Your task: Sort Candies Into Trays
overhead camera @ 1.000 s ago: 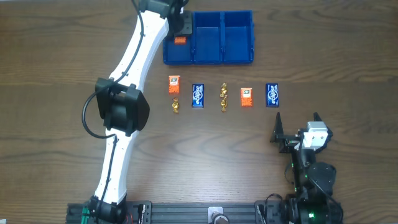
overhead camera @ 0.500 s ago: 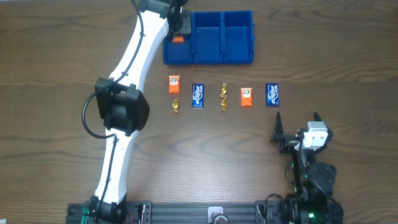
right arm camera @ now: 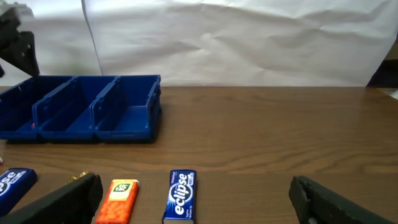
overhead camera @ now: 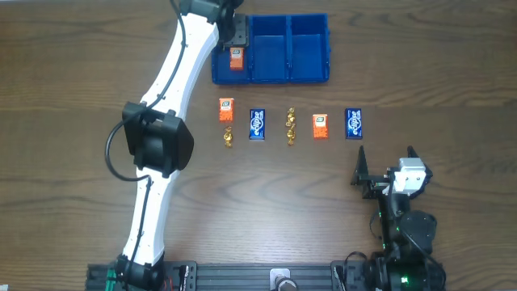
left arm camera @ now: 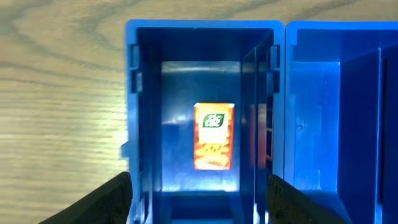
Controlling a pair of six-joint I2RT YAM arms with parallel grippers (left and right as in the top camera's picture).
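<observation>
In the leftmost compartment of the blue tray (overhead camera: 311,79), seen from above, the orange candy box (overhead camera: 236,58) lies flat and loose. The left gripper (overhead camera: 235,35) hangs over that same compartment. The other candies sit in a row on the table (overhead camera: 452,97), a little in front of the tray: orange boxes (overhead camera: 227,110), blue packs (overhead camera: 258,124) and gold-wrapped sweets (overhead camera: 292,128). The right gripper (overhead camera: 386,162) is well away from the tray, on the far side of that row from it, spread apart with nothing in it.

Left wrist cam looks straight down into that compartment. The box is on the floor about mid-compartment, label up. The gripper's two fingers stand wide to either side above it and don't touch it, so it's let go, not gripping anything.

Right wrist cam has the tray further back, with a blue pack and an orange box on the table between it and the widely parted fingers.

Versus a second ago, only a sliver of orange showed then, tucked right up at the left gripper. Now the whole box is in plain sight, lying nearer the tray's front edge. The right arm and the row haven't budged.
</observation>
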